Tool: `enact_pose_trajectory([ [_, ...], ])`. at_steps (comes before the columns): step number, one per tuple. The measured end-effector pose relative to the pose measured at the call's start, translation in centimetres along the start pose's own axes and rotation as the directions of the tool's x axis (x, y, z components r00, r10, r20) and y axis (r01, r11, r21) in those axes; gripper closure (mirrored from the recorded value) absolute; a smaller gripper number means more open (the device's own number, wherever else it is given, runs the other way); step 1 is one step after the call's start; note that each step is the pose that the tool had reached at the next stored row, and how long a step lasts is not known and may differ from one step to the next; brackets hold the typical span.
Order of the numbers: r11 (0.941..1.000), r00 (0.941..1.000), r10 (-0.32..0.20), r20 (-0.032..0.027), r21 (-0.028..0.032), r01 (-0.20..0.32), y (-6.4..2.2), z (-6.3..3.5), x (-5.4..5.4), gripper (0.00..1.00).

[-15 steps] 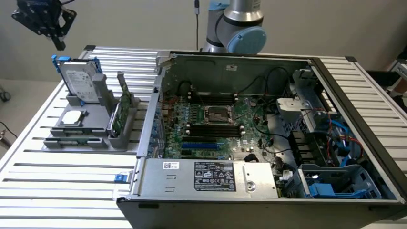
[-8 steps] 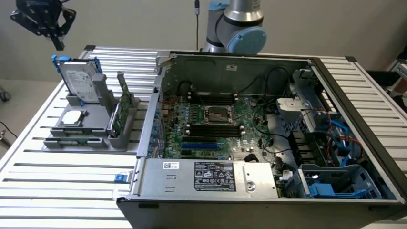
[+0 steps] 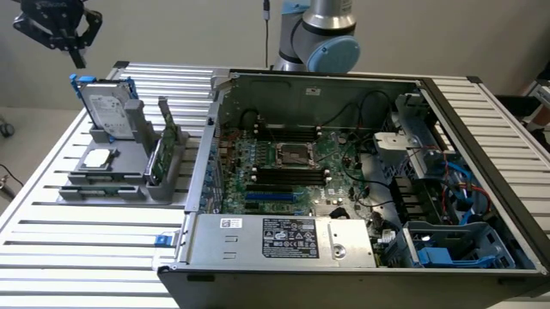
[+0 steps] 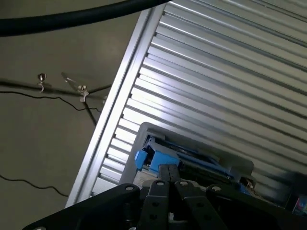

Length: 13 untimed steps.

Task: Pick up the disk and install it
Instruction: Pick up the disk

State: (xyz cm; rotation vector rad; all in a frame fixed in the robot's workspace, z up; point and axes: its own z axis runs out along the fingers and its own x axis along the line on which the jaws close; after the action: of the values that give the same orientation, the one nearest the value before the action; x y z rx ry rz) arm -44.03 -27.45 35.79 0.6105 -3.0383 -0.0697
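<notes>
Disk [image 3: 107, 111] upright in grey stand [image 3: 129, 164], beneath closed claw [image 3: 77, 59], apart.

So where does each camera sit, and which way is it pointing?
Exterior view: off the arm, raised, looking down across the ribbed table at the open computer case and the disk standing in its grey holder; the arm and the gripper show.
Wrist view: on the wrist, looking down past the shut gripper at the disk, the table's edge and the floor.
Shared: the gripper, the disk, the table.
</notes>
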Motion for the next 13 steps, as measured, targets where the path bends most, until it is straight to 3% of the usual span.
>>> enact_pose_trajectory([
  [6, 0.994, 0.994, -0.109, -0.006, 0.0032, 0.109, 0.0, 0.0, 0.0, 0.89],
  [9, 0.9866, 0.9866, -0.163, -0.009, 0.0046, 0.163, 0.0, 0.0, 0.0, 0.89],
  [13, 0.9724, 0.9724, -0.233, -0.0131, 0.0061, 0.233, 0.0, 0.0, 0.0, 0.89],
])
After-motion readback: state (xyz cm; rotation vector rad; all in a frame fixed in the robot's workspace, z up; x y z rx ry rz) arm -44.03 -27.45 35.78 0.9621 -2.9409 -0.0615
